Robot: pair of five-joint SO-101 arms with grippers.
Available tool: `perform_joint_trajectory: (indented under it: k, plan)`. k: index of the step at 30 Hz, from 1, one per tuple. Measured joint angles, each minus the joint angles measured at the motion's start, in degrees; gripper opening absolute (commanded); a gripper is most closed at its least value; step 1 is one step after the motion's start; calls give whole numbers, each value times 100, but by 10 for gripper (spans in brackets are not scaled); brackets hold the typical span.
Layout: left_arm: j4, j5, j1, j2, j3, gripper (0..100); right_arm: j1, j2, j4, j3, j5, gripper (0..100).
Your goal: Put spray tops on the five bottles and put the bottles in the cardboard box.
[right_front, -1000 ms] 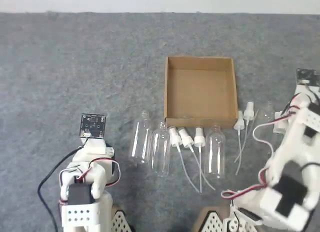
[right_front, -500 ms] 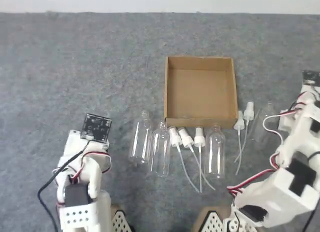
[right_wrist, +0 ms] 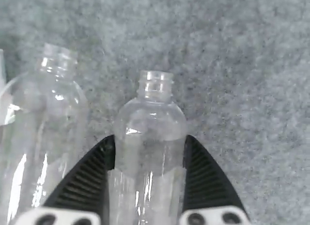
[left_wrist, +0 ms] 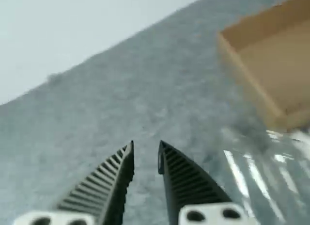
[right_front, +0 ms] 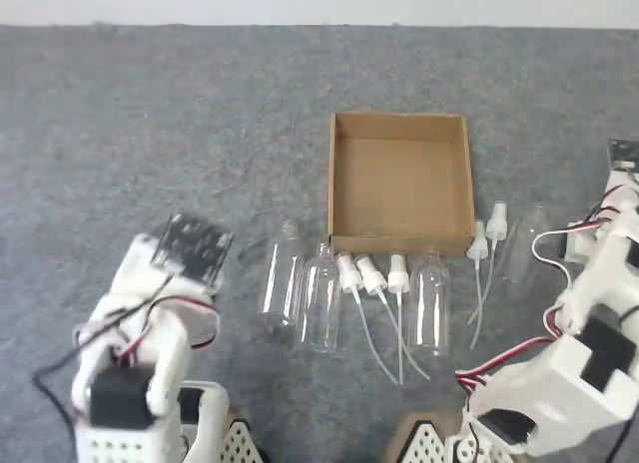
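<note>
The cardboard box (right_front: 399,224) stands at the middle of the grey carpet, nothing in it. Three clear bottles (right_front: 280,275) (right_front: 319,295) (right_front: 429,301) lie before it, with three white spray tops (right_front: 371,275) among them. Two more spray tops (right_front: 496,222) lie right of the box beside a fourth bottle (right_front: 526,243). My right gripper (right_wrist: 148,140) grips a capless bottle (right_wrist: 147,118) lying on the carpet, one finger on each side; a neighbour bottle (right_wrist: 43,113) lies alongside. My left gripper (left_wrist: 145,146) hangs above bare carpet, slightly open, with a bottle (left_wrist: 261,167) and the box corner (left_wrist: 271,65) off to one side.
The left arm (right_front: 150,323) rises at the lower left, well clear of the bottles. The right arm (right_front: 589,313) fills the right edge. Wide bare carpet lies left of the box and behind it.
The left arm has lifted and tipped forward. The right arm swung rightward a second ago and has since held nearly still over the far-right bottle.
</note>
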Motion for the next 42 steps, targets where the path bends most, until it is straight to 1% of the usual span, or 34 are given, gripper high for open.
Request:
perform_joint_trajectory:
  k: [4, 6, 10, 12, 17, 22, 26, 28, 30, 38, 42]
  plan:
    - [545, 501, 1081, 1741, -1486, 81, 0, 0, 141, -9, 352, 6]
    - [651, 800, 1688, 2629, -2101, 83, 0, 0, 167, -9, 431, 6]
    - [510, 1266, 2796, 4176, -2523, 85, 0, 0, 220, -9, 501, 6]
    - [229, 1468, 3086, 4888, -2558, 87, 0, -26, 220, -9, 519, 6]
    - [-712, 2154, 3464, 6435, -2558, 160, 0, -35, 237, -9, 519, 6]
    - [-1495, 2945, 3877, 7534, -2558, 163, 0, -35, 237, -9, 519, 6]
    - [-1705, 3640, 3877, 8141, -2558, 163, 0, -35, 255, -9, 519, 6]
    - [-1705, 3745, 3912, 8281, -2558, 163, 0, -35, 264, -9, 519, 6]
    - [-1705, 3780, 3868, 8308, -2558, 163, 0, -35, 264, -9, 519, 6]
    - [-1442, 3789, 3305, 8308, -2558, 163, 0, -35, 264, -9, 519, 6]
    - [-1284, 3684, 3095, 8308, -2558, 163, 0, -35, 264, -9, 519, 6]
